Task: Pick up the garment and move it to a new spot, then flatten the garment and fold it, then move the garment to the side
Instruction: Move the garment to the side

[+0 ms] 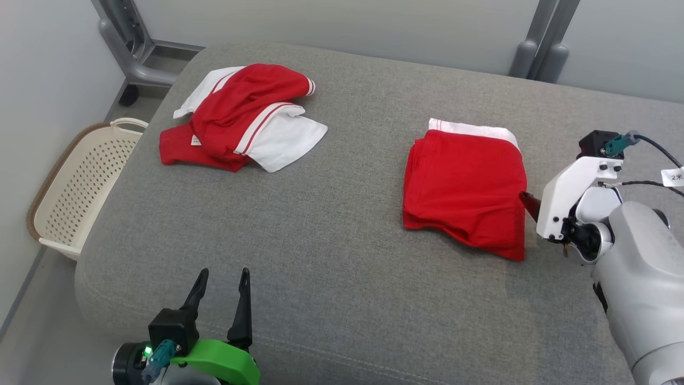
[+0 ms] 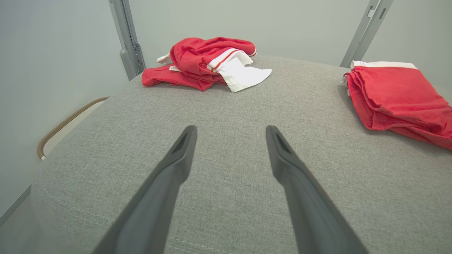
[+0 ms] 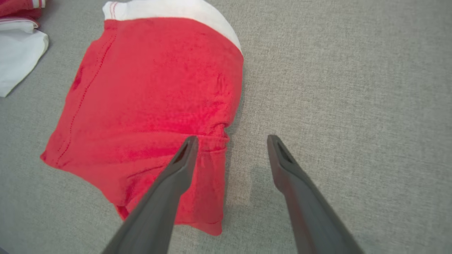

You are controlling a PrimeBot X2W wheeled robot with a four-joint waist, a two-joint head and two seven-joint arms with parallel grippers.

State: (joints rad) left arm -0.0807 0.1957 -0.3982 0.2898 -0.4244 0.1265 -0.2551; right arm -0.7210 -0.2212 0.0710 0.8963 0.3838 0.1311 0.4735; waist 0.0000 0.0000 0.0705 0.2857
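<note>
Garment [image 1: 465, 187], folded red, lies at the right of the grey cushion [image 1: 342, 240], set aside we judge, our right gripper [image 3: 229, 139] spread empty at its edge, left gripper [image 1: 224, 274] likewise open, idle.

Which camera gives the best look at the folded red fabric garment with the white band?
The right wrist view: the folded red fabric garment lies close below it, stitching and white band plain. The head view shows the garment whole but smaller; the left wrist view sees it side-on, cut off at the edge.
</note>
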